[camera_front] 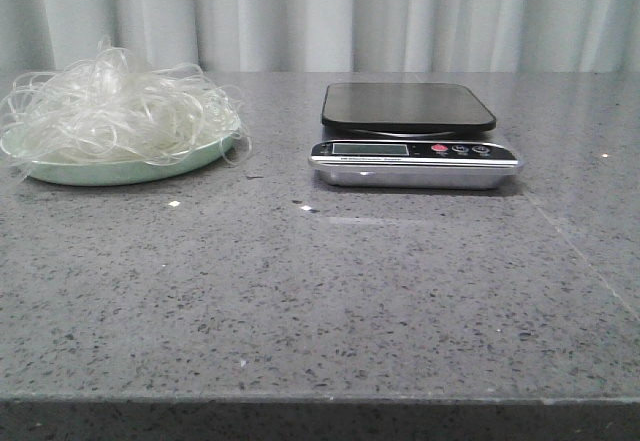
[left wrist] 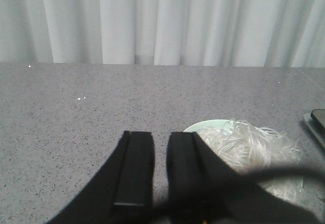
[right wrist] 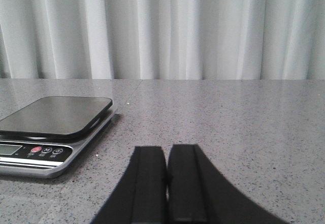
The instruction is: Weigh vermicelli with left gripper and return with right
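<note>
The vermicelli (camera_front: pixel 115 109) is a fluffy whitish tangle piled on a pale green plate (camera_front: pixel 120 169) at the table's far left. It also shows in the left wrist view (left wrist: pixel 249 145), beside my left gripper. My left gripper (left wrist: pixel 161 135) hangs above bare table, its jaws a narrow gap apart and empty, a black cable across its base. The kitchen scale (camera_front: pixel 412 136) with a black platform stands at the centre back and shows in the right wrist view (right wrist: pixel 51 130). My right gripper (right wrist: pixel 166 150) is shut and empty, over bare table beside the scale. Neither gripper shows in the front view.
The grey speckled stone table (camera_front: pixel 320 301) ends at a front edge near the camera. A white curtain (camera_front: pixel 330 11) hangs behind the table. The scale's display and buttons (camera_front: pixel 440 149) face the front.
</note>
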Controlling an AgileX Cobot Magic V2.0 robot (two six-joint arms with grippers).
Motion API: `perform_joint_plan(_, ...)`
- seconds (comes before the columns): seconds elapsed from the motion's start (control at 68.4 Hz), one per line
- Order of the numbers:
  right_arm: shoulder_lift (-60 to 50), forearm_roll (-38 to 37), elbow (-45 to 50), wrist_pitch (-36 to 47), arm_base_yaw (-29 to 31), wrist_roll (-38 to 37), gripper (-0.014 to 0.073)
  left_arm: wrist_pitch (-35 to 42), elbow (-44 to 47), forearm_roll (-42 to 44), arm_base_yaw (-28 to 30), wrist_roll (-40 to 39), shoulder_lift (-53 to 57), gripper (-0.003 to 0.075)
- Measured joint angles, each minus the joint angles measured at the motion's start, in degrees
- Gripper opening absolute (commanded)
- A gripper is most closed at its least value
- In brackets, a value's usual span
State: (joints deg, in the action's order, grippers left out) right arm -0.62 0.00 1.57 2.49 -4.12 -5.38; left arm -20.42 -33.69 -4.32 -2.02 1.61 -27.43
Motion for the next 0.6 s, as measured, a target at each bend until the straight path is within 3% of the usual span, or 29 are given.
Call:
perform_joint_plan(0.015, 0.00, 0.00, 0.00, 0.00, 0.00, 0.00, 0.0166, -0.28, -0.27, 0.00, 0.00, 0.00, -0.29, 0.0438)
perform_joint_plan(0.088, 0.00, 0.00, 0.00, 0.00, 0.00, 0.00, 0.0166, -0.49, -0.87, 0.00, 0.00, 0.00, -0.62, 0.0551)
perform_joint_plan(0.102, 0.00, 0.00, 0.00, 0.00, 0.00, 0.00, 0.0166, -0.49, -1.16, 0.00, 0.00, 0.00, -0.74, 0.0608)
perform_joint_plan(0.161, 0.00, 0.00, 0.00, 0.00, 0.00, 0.00, 0.0166, -0.38, -1.41, -0.04, 0.00, 0.00, -0.84, 0.0663)
perform_joint_plan(0.395, 0.00, 0.00, 0.00, 0.00, 0.00, 0.00, 0.0166, -0.42, -1.90, -3.22, 0.00, 0.00, -1.00, 0.0672)
perform_joint_plan(0.6, 0.00, 0.00, 0.00, 0.00, 0.00, 0.00, 0.0166, -9.43, -10.33, -4.47, 0.00, 4.11, -8.86, 0.0673)
